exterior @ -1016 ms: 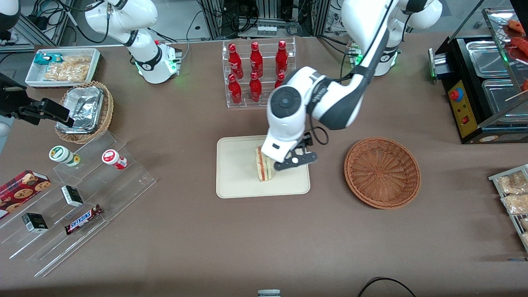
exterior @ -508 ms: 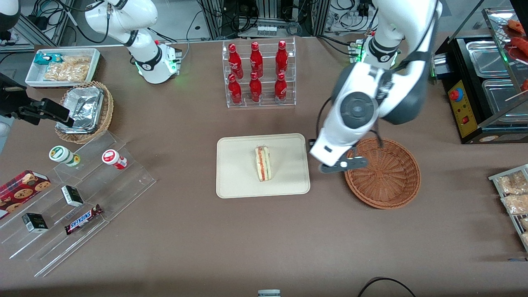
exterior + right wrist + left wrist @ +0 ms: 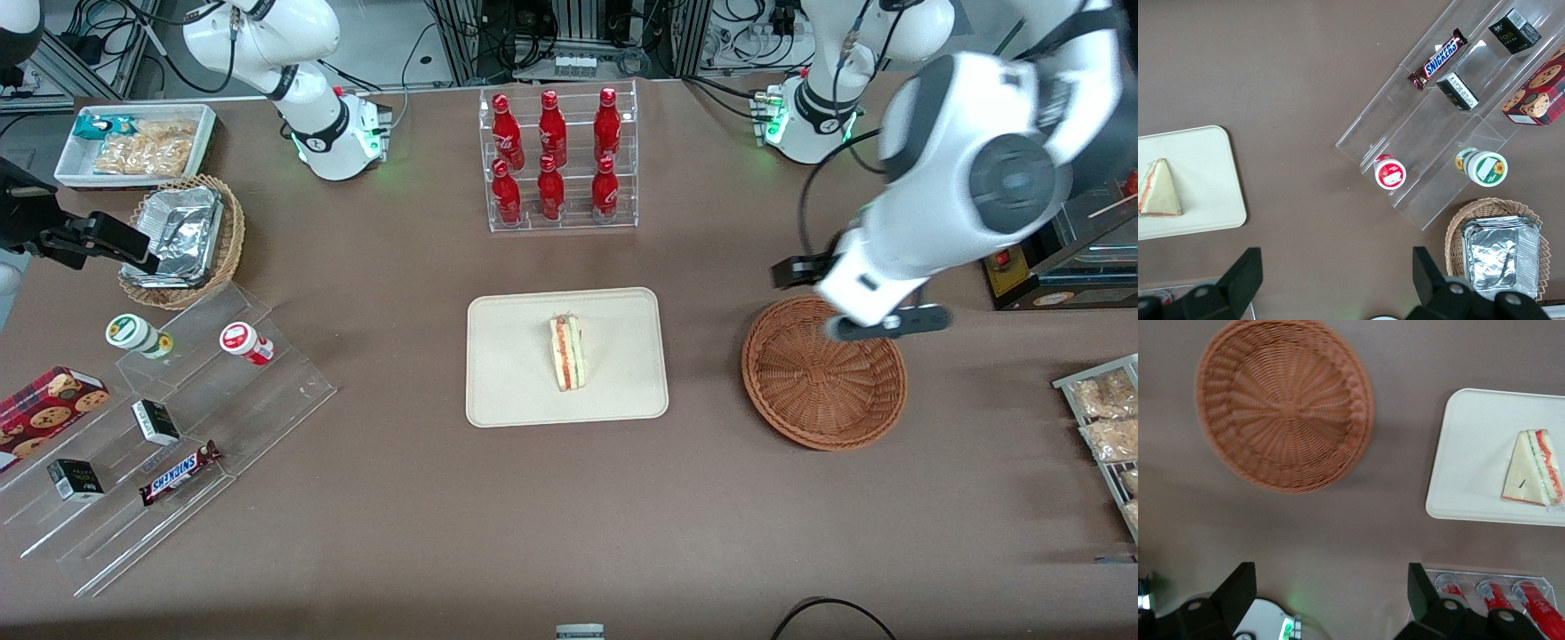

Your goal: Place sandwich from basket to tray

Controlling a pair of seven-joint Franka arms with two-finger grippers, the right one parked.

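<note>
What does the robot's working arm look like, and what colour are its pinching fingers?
The working arm is fat and rounded, glossy white with dark grey joints and a round grey cap on its side. A black cable loops along it. Its base glows green. The gripper has two black, wedge-shaped fingers, standing apart.

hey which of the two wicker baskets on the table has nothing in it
The reddish-brown round basket, under the gripper with its fingers open, holds nothing. The lighter tan basket, toward the parked arm's end, holds a foil container.
</note>
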